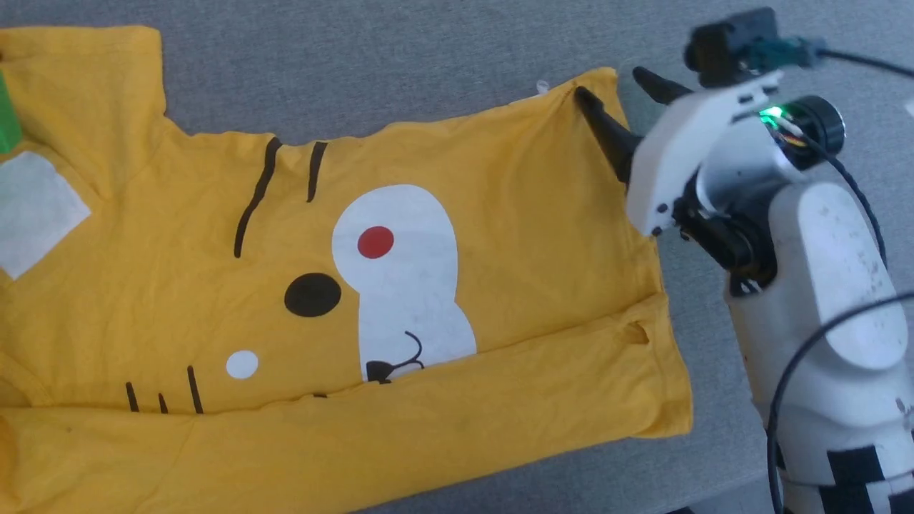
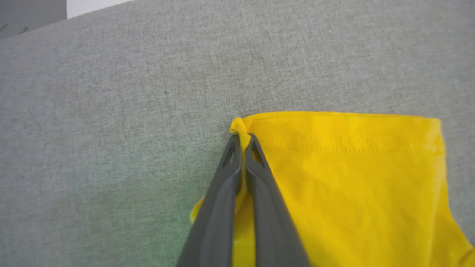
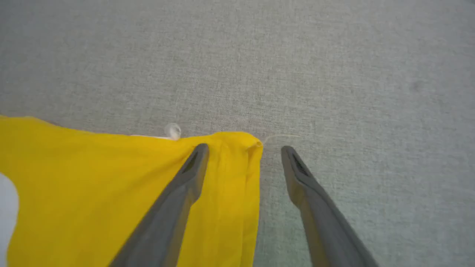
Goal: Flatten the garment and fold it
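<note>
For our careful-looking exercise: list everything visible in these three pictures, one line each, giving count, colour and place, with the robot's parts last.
shirt: one, yellow with white, black and red print, spread on the surface, near edge folded over the print.
surface: one, grey cloth, under the shirt.
green thing: one, green, head view's left edge; unidentifiable.
white bit: one, whitish, at the shirt's far edge.
cables: at least two, black, along the right arm.
right arm: one, white, right of the shirt.
left gripper: one, dark grey, shut on a shirt corner.
right gripper: one, dark grey, open, astride another corner.
</note>
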